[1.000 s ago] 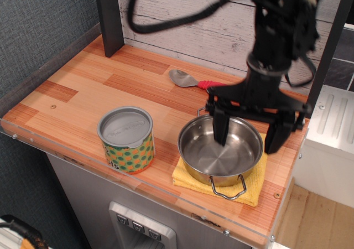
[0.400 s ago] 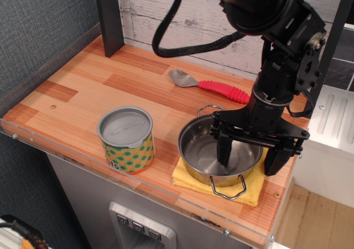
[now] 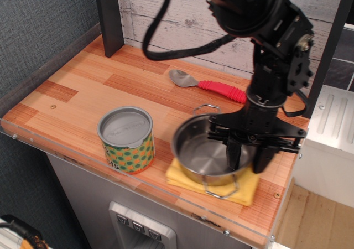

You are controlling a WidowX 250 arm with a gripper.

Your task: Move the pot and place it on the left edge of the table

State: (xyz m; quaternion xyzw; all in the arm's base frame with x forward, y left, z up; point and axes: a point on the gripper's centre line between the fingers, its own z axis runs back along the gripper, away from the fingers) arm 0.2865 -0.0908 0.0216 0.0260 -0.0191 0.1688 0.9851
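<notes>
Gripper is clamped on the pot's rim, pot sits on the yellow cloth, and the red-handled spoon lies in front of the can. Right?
Not quite. In observation.image the spoon lies behind the pot, near the back wall, not in front of the can. The rest holds: the gripper grips the rim, on the yellow cloth.

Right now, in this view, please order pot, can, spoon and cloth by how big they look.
1. Pot
2. Cloth, though the pot hides most of it, so unsure
3. Can
4. Spoon, long but thin
</notes>
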